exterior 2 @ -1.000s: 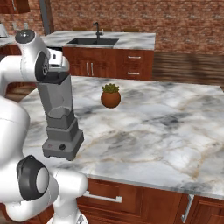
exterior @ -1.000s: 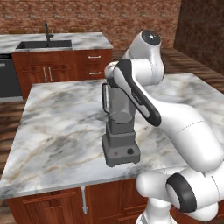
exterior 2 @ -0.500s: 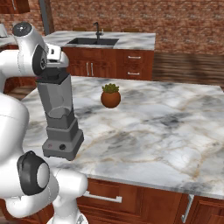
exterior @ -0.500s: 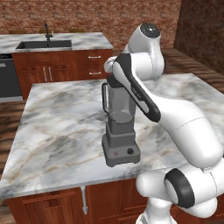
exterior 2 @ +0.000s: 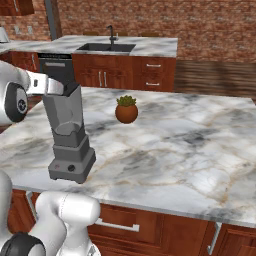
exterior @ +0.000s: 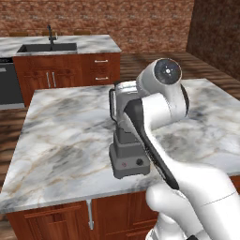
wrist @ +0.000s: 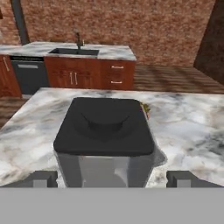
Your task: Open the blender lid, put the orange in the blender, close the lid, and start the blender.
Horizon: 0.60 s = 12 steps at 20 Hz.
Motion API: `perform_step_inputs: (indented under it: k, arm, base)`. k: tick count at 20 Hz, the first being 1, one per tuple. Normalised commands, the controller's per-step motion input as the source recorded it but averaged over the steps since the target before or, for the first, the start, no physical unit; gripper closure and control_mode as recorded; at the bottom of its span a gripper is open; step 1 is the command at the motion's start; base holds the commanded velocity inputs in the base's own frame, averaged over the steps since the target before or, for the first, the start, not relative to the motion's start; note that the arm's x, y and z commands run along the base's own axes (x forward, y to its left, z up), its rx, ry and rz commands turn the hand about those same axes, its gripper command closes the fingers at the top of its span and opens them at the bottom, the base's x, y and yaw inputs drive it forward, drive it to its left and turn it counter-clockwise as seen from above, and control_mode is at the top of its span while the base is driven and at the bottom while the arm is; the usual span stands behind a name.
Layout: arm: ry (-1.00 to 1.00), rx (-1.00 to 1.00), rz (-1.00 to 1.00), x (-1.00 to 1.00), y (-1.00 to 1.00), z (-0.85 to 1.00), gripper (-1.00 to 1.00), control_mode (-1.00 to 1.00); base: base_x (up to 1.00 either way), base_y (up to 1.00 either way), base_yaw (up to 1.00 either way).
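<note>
Swinging lower in front of the blender (exterior: 126, 136), lining up the wide-open gripper (wrist: 111, 177) either side of the jar just below the blender lid (wrist: 105, 127), readying for starting the blender.

The blender lid (wrist: 104, 127) looks like matt dark plastic, smooth, with no shine. Under it, the jar of the blender (exterior 2: 67, 132) seems translucent grey plastic, and its base is a dull dark grey. The surface (exterior 2: 190, 150) carrying the blender is polished marble, white-grey with brown veins. Behind the blender, the cabinets (exterior: 65, 77) are glossy reddish wood with metal handles, and the wall (wrist: 131, 22) is rough brick.
</note>
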Motion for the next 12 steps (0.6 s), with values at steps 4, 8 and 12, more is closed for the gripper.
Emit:
perform_step_inputs:
  k: [4,8,12]
  arm:
    - [-0.26,-0.05,-0.36,-1.00,0.07,-0.99,-1.00,-1.00]
    - [-0.09,-0.11,-0.41,-0.86,0.28,-0.98,-1.00,-1.00]
    - [0.00,-0.13,-0.43,-0.47,0.44,-0.69,-1.00,-1.00]
  base:
    - [0.00,0.00,0.00]
    - [0.00,0.00,0.00]
    - [0.00,0.00,0.00]
